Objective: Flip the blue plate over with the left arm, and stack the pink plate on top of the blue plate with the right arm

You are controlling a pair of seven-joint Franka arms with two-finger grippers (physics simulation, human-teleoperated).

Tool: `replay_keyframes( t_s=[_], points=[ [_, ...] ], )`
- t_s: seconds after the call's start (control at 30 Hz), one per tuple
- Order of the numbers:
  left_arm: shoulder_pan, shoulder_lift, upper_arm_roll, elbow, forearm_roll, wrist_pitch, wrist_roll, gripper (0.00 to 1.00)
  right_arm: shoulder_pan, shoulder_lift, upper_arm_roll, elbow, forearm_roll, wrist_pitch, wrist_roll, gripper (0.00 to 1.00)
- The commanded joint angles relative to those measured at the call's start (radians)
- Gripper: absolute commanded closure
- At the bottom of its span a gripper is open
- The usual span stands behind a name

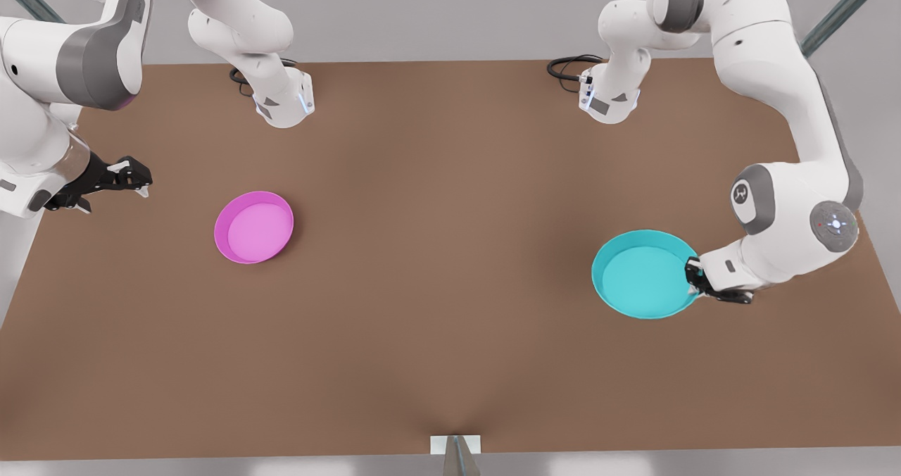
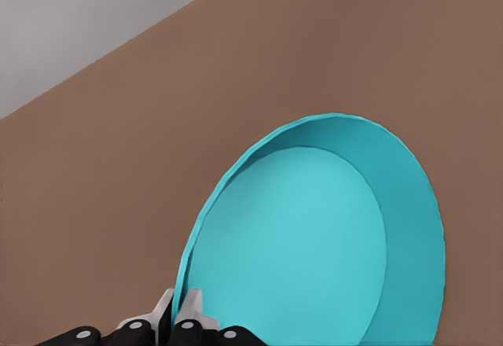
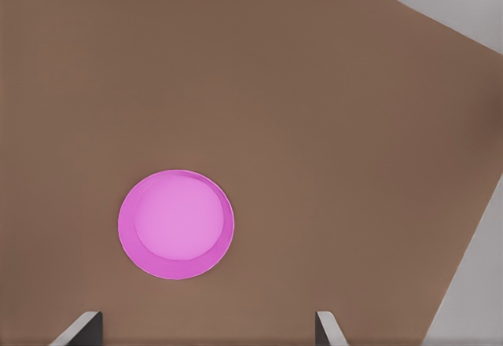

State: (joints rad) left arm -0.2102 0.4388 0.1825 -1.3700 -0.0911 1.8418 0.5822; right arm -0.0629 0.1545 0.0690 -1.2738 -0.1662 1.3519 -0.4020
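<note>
So your left gripper [image 1: 693, 279] is right down at the blue plate [image 1: 642, 273], jaws clamped on its rim at the edge nearest the left arm [image 1: 788, 201]. In the left wrist view you can see the fingertips [image 2: 189, 311] pinched together with the thin cyan rim of the blue plate [image 2: 314, 244] between them, and the rest of the dish spreads out away from the jaws, open side up, with the lighter flat bottom showing inside the raised wall. The plate looks like it's sitting on the brown bench [image 1: 450, 321], though I can't tell if the gripped edge is lifted at all. Your right gripper [image 1: 130, 177] hangs above the bench with the jaws wide apart and nothing between them; the two fingertips [image 3: 86, 326] sit far apart at the edge of the right wrist view. The pink plate [image 1: 254, 227] lies flat on the bench, open side up, ahead of those open jaws and well apart from them, not touching anything. In the right wrist view the pink plate [image 3: 176, 224] sits between the two finger lines but farther out. The two plates are well apart from each other, with bare bench between.
</note>
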Motion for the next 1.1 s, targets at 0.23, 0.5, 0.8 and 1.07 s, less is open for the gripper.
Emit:
replay_keyframes(
  t_s=[0.23,0.5,0.8,1.07],
  points=[
    [-0.474,0.193,0.259,0.229,0.395,-0.124,-1.298,0.79,0.002,-0.001,0.0,0.001,0.001,0.0,0.0,0.0],
    [-0.811,0.353,0.434,0.286,0.614,-0.214,-1.572,0.79,0.0,-0.001,0.0,0.001,0.001,0.0,0.0,0.0],
    [-1.055,0.514,0.423,0.252,1.038,-0.26,-1.986,0.79,0.003,0.005,0.002,0.001,0.008,-0.002,-0.006,0.0],
    [-1.098,0.675,0.388,0.137,1.275,-0.23,-2.561,0.79,-0.003,0.033,0.0,-0.002,-0.001,-0.007,-0.072,0.0]
  ],
)
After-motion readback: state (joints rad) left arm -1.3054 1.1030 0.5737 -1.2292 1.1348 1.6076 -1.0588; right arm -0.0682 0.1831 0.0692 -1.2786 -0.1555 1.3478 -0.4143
